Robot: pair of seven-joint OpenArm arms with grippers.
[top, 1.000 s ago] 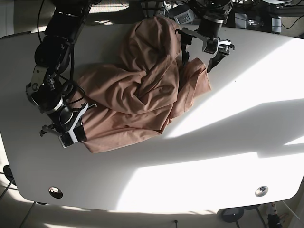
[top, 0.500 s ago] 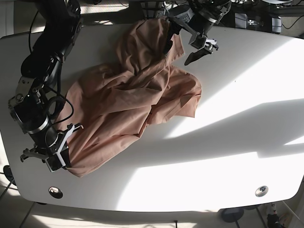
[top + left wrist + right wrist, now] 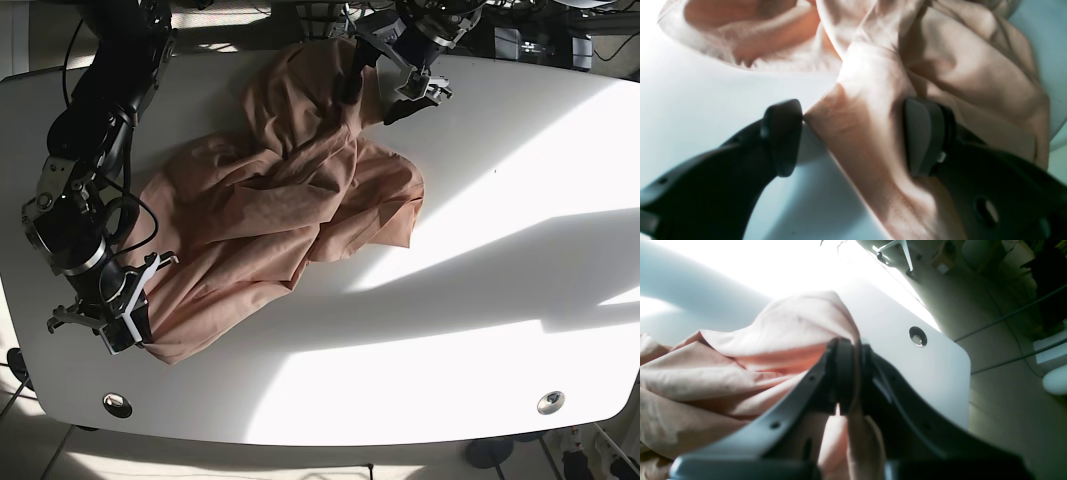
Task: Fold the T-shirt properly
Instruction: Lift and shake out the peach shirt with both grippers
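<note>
The salmon-pink T-shirt (image 3: 270, 200) lies crumpled on the white table (image 3: 500, 150), stretching from the far middle to the near left. At the near left my right gripper (image 3: 128, 325) is shut on the shirt's edge. In the right wrist view its fingers (image 3: 843, 373) pinch a thin fold of the shirt (image 3: 723, 373). My left gripper (image 3: 375, 85) stands open at the far middle. In the left wrist view a band of shirt fabric (image 3: 873, 100) runs between its spread fingers (image 3: 783, 133), touching the left pad.
Metal grommets sit in the table at the near left (image 3: 117, 405) and near right (image 3: 550, 402); the left one shows close to my right gripper (image 3: 917, 337). The table's near-left corner drops off just beyond. Cables and equipment (image 3: 560, 30) line the far edge.
My right gripper has lifted the shirt's edge higher. My left gripper has shifted toward the far edge and stayed open.
</note>
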